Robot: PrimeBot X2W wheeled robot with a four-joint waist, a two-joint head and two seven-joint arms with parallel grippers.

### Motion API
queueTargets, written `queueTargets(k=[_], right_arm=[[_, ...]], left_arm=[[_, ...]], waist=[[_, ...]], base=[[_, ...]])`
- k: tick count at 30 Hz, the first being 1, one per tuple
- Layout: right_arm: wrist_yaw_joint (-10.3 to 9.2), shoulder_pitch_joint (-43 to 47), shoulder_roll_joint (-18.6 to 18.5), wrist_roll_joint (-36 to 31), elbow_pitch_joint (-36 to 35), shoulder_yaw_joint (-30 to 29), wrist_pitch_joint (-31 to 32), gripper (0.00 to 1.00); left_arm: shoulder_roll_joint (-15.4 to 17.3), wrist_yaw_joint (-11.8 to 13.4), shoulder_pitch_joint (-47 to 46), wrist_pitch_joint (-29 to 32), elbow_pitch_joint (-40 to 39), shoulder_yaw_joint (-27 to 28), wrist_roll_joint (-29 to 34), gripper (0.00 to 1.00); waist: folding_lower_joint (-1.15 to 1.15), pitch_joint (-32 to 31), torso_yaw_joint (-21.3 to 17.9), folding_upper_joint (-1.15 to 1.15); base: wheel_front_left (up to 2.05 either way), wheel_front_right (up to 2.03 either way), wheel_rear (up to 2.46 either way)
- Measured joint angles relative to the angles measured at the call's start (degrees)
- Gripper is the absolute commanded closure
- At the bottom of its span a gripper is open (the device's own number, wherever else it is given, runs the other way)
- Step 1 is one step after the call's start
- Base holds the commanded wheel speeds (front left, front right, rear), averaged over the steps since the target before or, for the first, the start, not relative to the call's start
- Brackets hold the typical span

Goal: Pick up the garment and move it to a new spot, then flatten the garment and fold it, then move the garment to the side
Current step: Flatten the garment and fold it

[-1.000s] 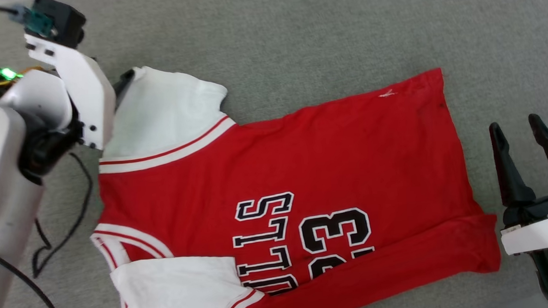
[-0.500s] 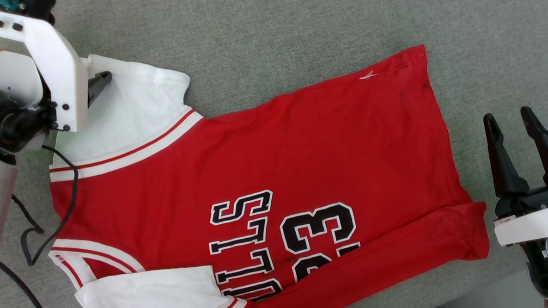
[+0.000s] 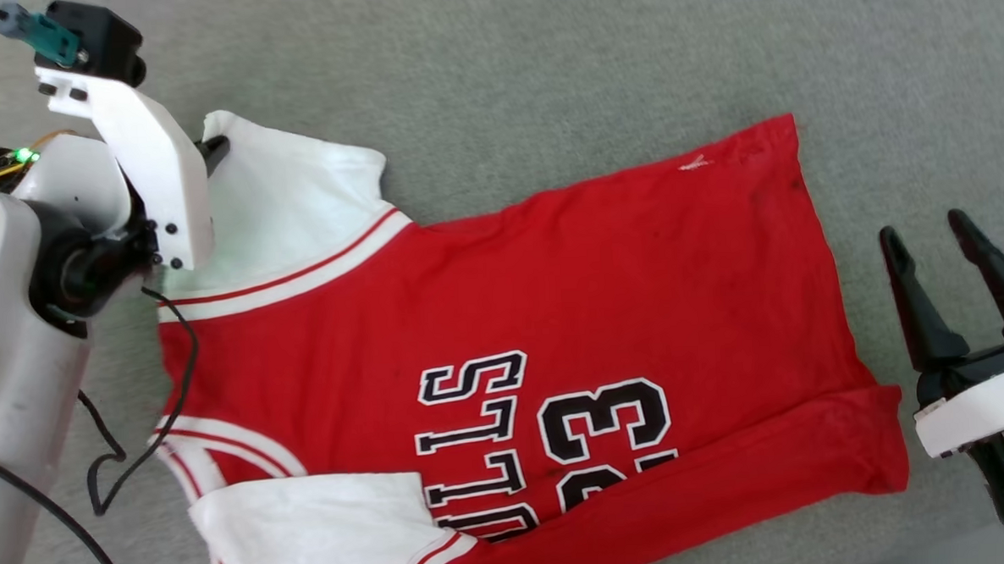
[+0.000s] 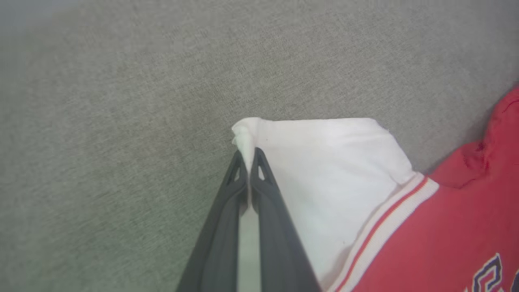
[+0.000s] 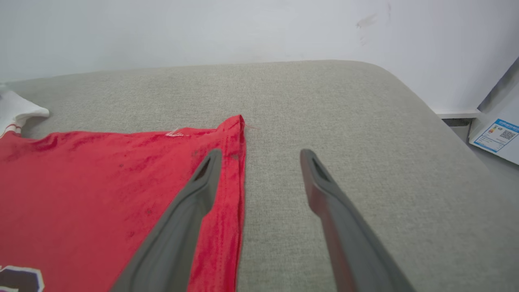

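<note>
The garment [image 3: 554, 314], a red jersey with white short sleeves, striped trim and black "23" lettering, lies spread face up on the grey fabric surface [image 3: 543, 60]. My left gripper [image 4: 248, 156] is shut on the far corner of the garment's upper white sleeve [image 4: 324, 162], with the cloth pinched between its fingertips. In the head view that gripper [image 3: 212, 146] sits at the sleeve's top left edge. My right gripper [image 3: 924, 238] stands open just right of the garment's hem [image 5: 235, 194], above the surface, holding nothing.
A black cable [image 3: 135, 417] hangs from my left arm over the garment's left edge. The surface's rounded far edge meets a white wall [image 5: 243, 28]. A blue-and-white label [image 5: 494, 136] shows at the right.
My left gripper has shut on the white sleeve corner. The head camera shifted, so the whole picture moved. My right gripper stayed open in place.
</note>
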Motion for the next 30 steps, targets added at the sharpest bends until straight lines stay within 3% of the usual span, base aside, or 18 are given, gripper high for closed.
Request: queueTargets(k=[7,15,18,25,30], right_arm=[[0.0,-2.01,-6.45,1.62,-2.09,2.54,13.43,0.0],[0.0,-9.26,-17.46,3.23,-1.61,3.98,32.99,0.0],[0.03,-12.55,-19.16,7.04,-0.19,4.86,39.87,0.0],[0.0,-18.95,-23.69,9.2,5.06,8.2,53.03,0.0],[0.01,-20.5,-24.34,8.77,8.42,10.57,55.69,0.0]], left_arm=[[0.0,-1.45,3.99,-6.12,-8.87,-2.44,-0.88,1.0],[0.73,-1.65,9.33,-9.38,-22.85,-5.58,-0.85,1.0],[0.74,-1.42,11.0,-10.54,-27.1,-5.97,-0.41,1.0],[0.87,0.26,14.57,-13.85,-34.43,-6.27,1.87,1.0],[-0.03,0.82,16.73,-15.17,-37.05,-7.64,2.58,1.0]], waist=[[0.0,-4.04,3.71,0.0],[0.0,-5.78,10.16,0.0],[0.0,-5.12,12.56,0.0],[0.0,-1.94,17.34,0.0],[0.0,-0.46,20.54,0.0]], base=[[0.0,0.0,0.0],[0.0,0.0,0.0],[0.0,0.0,0.0],[0.0,0.0,0.0],[0.0,0.0,0.0]])
